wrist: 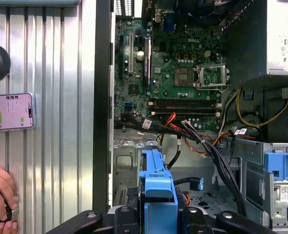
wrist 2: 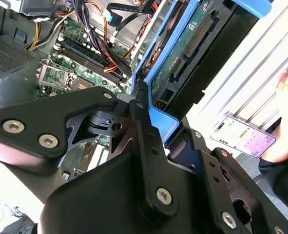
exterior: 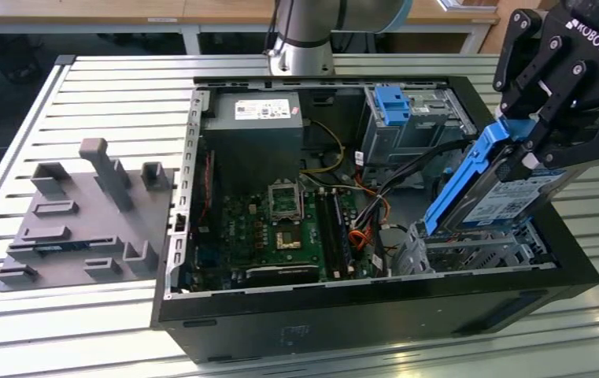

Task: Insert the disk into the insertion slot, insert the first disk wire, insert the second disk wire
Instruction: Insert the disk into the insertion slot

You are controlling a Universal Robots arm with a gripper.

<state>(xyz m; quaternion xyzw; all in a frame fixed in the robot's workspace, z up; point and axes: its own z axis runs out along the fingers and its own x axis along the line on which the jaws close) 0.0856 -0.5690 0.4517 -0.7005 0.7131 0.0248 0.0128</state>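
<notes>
While the gripper (exterior: 549,161) pinches the tilted disk (exterior: 509,201) by its blue carrier, the slot (exterior: 478,252) sits just beneath it.

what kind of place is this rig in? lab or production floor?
Looks like a robotics lab bench, not a line: open PC case on a slatted metal table, grey fixture block beside it, gripper holding the disk.

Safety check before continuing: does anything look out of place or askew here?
The disk hangs steeply tilted in the jaws above the drive cage, not seated. Also a phone lies on the slatted table beside the computer case, a person's hand near it.
</notes>
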